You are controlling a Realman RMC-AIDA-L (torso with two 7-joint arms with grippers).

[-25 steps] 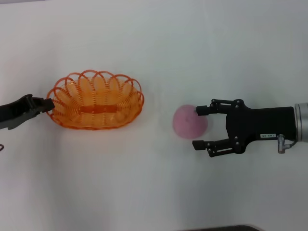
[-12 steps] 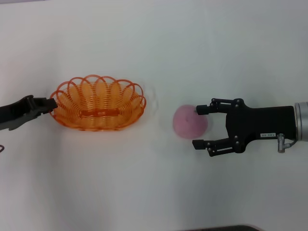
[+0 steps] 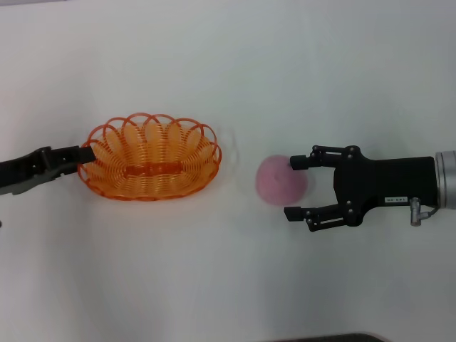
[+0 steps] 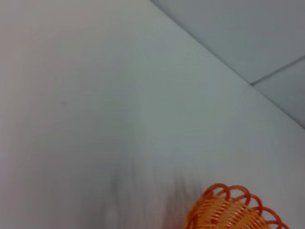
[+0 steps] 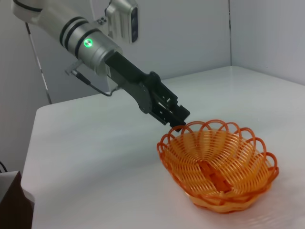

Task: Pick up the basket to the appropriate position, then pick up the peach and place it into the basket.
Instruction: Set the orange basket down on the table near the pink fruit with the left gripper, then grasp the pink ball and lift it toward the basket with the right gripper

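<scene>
The orange wire basket (image 3: 151,158) is left of centre on the white table; it also shows in the right wrist view (image 5: 219,167) and partly in the left wrist view (image 4: 233,212). My left gripper (image 3: 84,155) is opening at the rim at the basket's left end, as the right wrist view (image 5: 177,121) shows. The pale-pink peach (image 3: 278,180) lies to the right of the basket, apart from it. My right gripper (image 3: 293,189) is open, with one finger on each side of the peach's right part. The peach's leaf mark is hidden.
The white table (image 3: 214,285) spreads all around both things. Its near edge shows as a dark strip (image 3: 320,338) at the bottom of the head view. A wall corner (image 5: 229,33) stands behind the table in the right wrist view.
My left gripper has moved right and slightly nearer, carrying the basket with it toward the peach. The right gripper and the peach have not moved.
</scene>
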